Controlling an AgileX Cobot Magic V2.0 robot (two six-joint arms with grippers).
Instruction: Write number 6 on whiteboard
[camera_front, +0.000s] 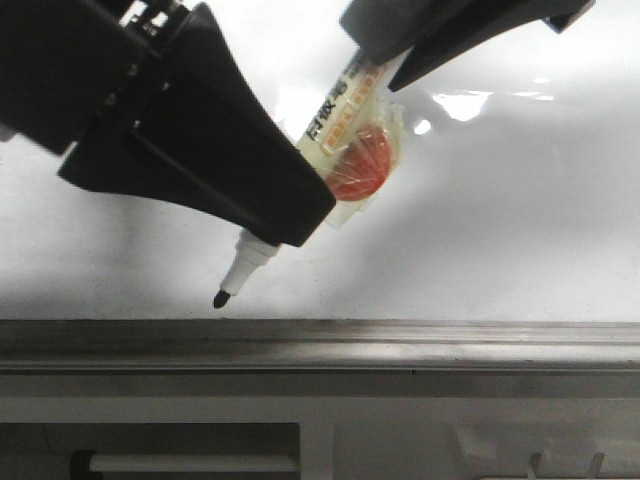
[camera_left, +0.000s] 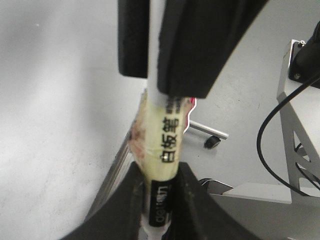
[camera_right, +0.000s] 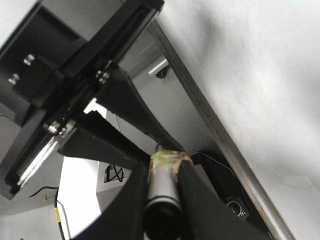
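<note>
whiteboard behind both marker-clamping grippers

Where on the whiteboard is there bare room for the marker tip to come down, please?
The widest bare patch of the whiteboard lies to the right of the marker, below the right gripper and above the grey frame. A narrower strip runs under the left gripper. The upper left and centre are crowded.
</note>
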